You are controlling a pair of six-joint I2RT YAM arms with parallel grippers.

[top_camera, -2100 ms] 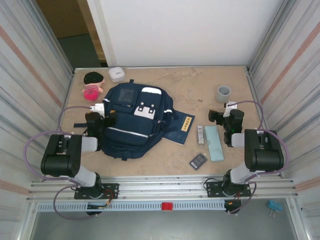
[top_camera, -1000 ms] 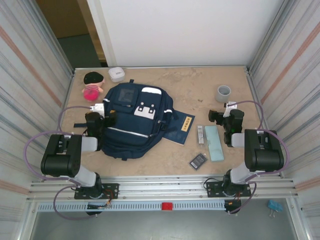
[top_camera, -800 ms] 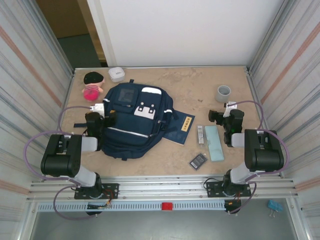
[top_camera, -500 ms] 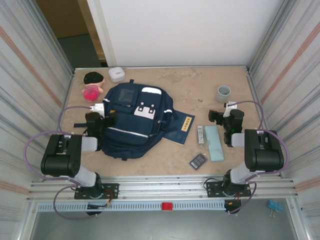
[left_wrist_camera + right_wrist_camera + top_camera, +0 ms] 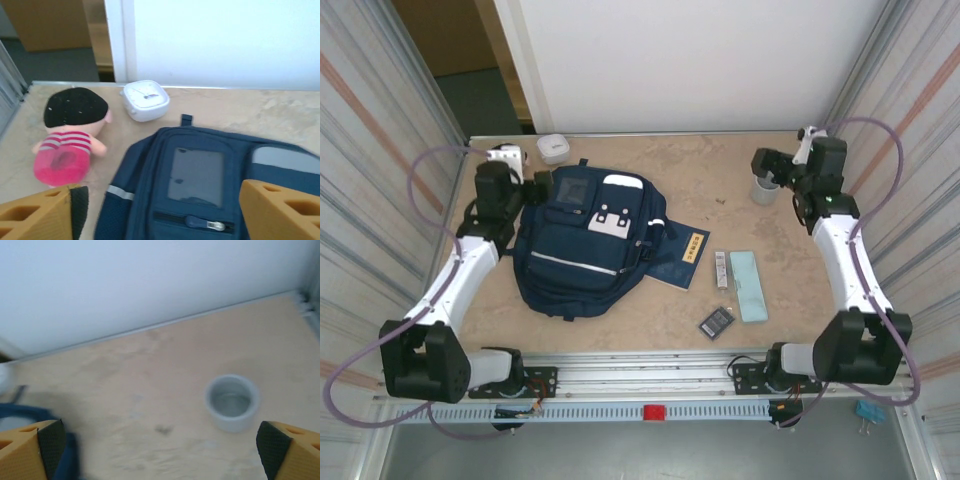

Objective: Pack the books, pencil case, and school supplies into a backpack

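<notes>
Tan desk (image 5: 720, 180), hemmed by ribbed metal walls (image 5: 380, 150) left and right, white panel behind. Found the backpack (image 5: 585, 240) flat on the left half, top toward the far edge, zips apparently closed. Spotted the book (image 5: 682, 258) touching its right side, about midway across. Counted the bar (image 5: 721, 268) and pencil case (image 5: 748, 285) side by side toward the near right, with the grey rectangle (image 5: 716, 322) just beside them, closer to the near edge. Judged it the opening step, with no item seen inside.

Caught the left gripper (image 5: 162, 197) spread wide and empty, hovering over the backpack's far end, a zip pull (image 5: 207, 225) just below in the wrist view. Caught the right gripper (image 5: 160, 440) likewise spread and empty, up by the far right corner above the cup (image 5: 231, 402), well apart from the supplies.

Called, next, for dropping onto a pull, pinching it and running the zip open, probably with the right arm swinging across to steady the fabric.

Plenty of bare desk across the far middle. Tighter on the left, with doll (image 5: 72, 135) and box (image 5: 146, 100) crowding the far left corner and the wall near. Worth minding the cup on any right-arm swing.
</notes>
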